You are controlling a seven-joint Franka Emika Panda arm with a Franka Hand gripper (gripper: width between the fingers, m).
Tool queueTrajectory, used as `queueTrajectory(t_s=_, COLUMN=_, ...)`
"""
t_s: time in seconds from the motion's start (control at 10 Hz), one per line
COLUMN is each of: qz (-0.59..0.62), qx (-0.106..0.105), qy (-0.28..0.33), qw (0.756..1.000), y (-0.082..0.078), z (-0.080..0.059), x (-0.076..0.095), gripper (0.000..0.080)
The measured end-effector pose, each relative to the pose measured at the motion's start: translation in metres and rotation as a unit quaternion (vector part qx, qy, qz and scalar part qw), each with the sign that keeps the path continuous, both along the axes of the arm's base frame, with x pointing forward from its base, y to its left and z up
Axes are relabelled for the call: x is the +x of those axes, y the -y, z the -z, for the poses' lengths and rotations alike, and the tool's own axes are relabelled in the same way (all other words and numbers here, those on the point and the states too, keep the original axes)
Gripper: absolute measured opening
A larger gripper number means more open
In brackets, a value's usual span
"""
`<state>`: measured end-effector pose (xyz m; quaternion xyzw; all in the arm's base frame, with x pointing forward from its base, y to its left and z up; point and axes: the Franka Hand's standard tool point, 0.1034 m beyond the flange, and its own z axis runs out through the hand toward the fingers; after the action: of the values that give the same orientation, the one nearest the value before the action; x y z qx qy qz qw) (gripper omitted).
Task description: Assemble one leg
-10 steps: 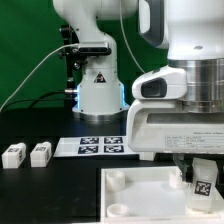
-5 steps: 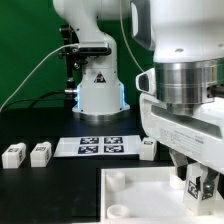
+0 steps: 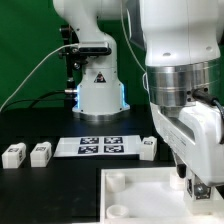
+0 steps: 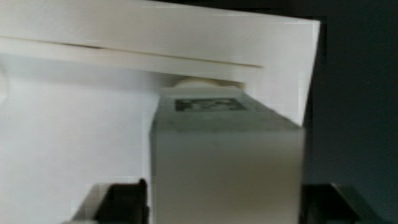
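Observation:
My gripper (image 4: 222, 208) is shut on a leg (image 4: 222, 150), a white oblong block with a black-and-white tag on its face. The fingers (image 4: 121, 200) press its two sides. The leg's far end meets the large flat white board (image 4: 71, 130) near its edge. In the exterior view the gripper (image 3: 205, 188) hangs over the board's (image 3: 140, 195) corner on the exterior view's right, and the arm hides most of the held leg. A round socket (image 3: 116, 180) shows at another corner.
Two loose legs (image 3: 13, 154) (image 3: 40, 153) lie on the black table at the exterior view's left. A third leg (image 3: 148, 148) lies beside the marker board (image 3: 100, 146). The robot base (image 3: 97, 90) stands behind.
The wrist has turned and the arm has shifted toward the exterior view's left. The held leg's tag, plain before, still shows, and the leg beside the marker board is uncovered.

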<state>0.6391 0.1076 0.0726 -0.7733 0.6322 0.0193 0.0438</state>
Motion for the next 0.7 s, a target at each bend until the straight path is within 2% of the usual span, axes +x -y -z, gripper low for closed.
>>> queueTrajectory(t_s=0.1, qz=-0.079, qx=-0.007, qy=0.011, qw=0.997, y=-0.007, z=0.0001, x=-0.0006, gripper=0.0552)
queueTrajectory(t_s=0.2, qz=-0.192, qx=-0.012, qy=0.028, qw=0.981, y=-0.0108, z=0.001, x=-0.0013, gripper=0.062)
queueTrajectory(t_s=0.4, qz=-0.359, qx=-0.025, qy=0.056, qw=0.931, y=-0.0125, z=0.0055, x=-0.0029, gripper=0.0641)
queueTrajectory(t_s=0.5, qz=-0.388, qx=-0.026, qy=0.058, qw=0.919, y=-0.0112, z=0.0054, x=-0.0027, gripper=0.0649)
queueTrajectory(t_s=0.7, qz=-0.499, qx=-0.036, qy=0.063, qw=0.864, y=-0.0094, z=0.0057, x=-0.0024, gripper=0.0649)
